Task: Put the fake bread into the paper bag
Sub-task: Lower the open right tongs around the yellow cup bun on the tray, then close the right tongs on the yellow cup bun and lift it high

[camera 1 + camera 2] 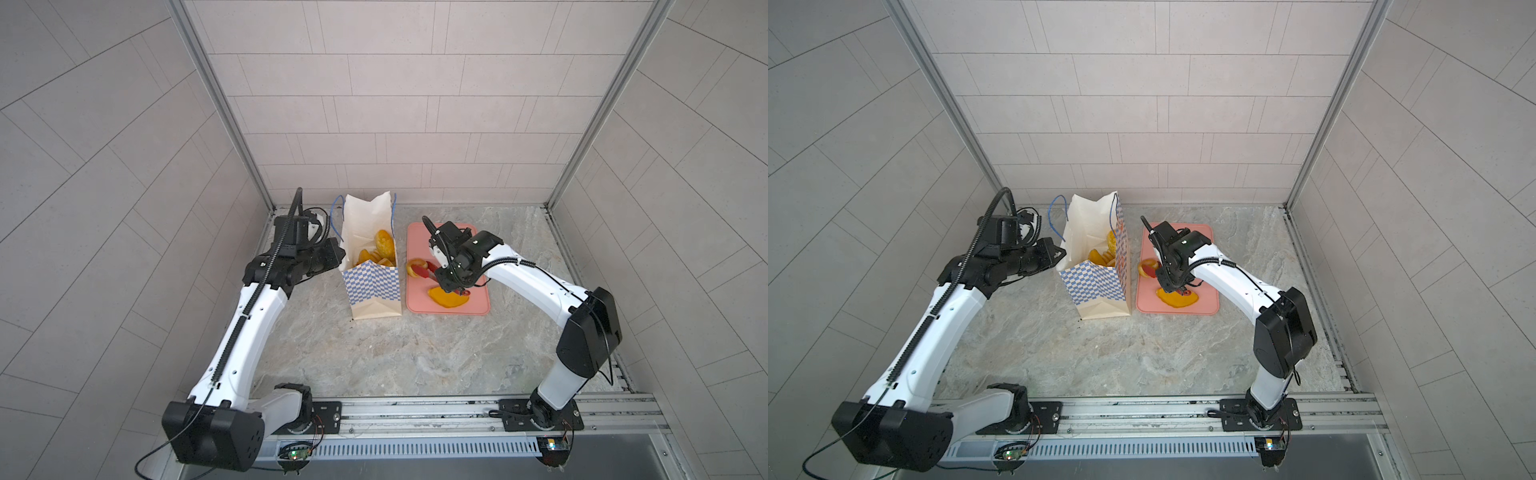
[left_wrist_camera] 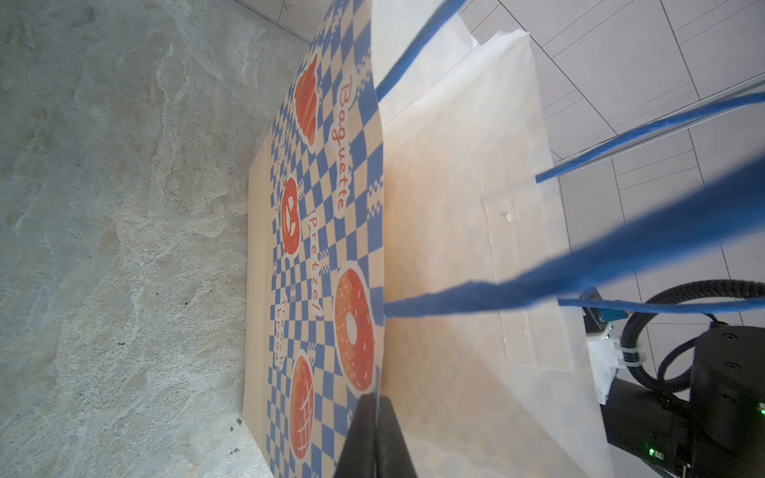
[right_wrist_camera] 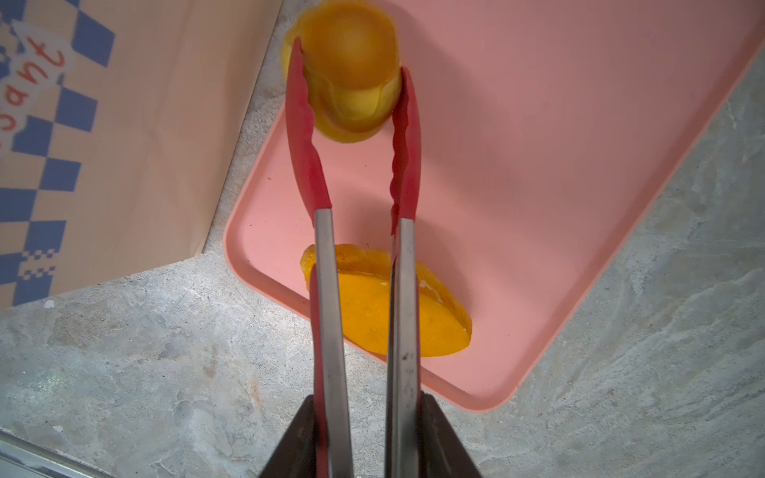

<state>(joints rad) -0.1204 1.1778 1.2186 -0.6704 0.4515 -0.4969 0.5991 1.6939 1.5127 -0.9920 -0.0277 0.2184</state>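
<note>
The paper bag (image 1: 374,286) (image 1: 1096,286) stands open, with several pieces of fake bread (image 1: 384,243) (image 1: 1111,241) inside. My left gripper (image 1: 340,255) (image 2: 376,399) is shut on the bag's left rim, one finger on each side of the paper wall (image 2: 323,231). My right gripper (image 1: 451,284) (image 3: 368,397) is shut on the handles of red tongs (image 3: 327,289). The tongs' red tips pinch a round yellow fake bread (image 3: 352,82) (image 1: 415,266), lifted at the tray's edge nearest the bag. Another flat orange fake bread (image 3: 372,318) (image 1: 449,297) lies on the tray under the tongs.
The pink tray (image 1: 473,307) (image 3: 538,165) lies flat right of the bag on the marble tabletop. Blue cord handles (image 2: 621,265) hang across the left wrist view. Tiled walls enclose the back and both sides; a metal rail runs along the front.
</note>
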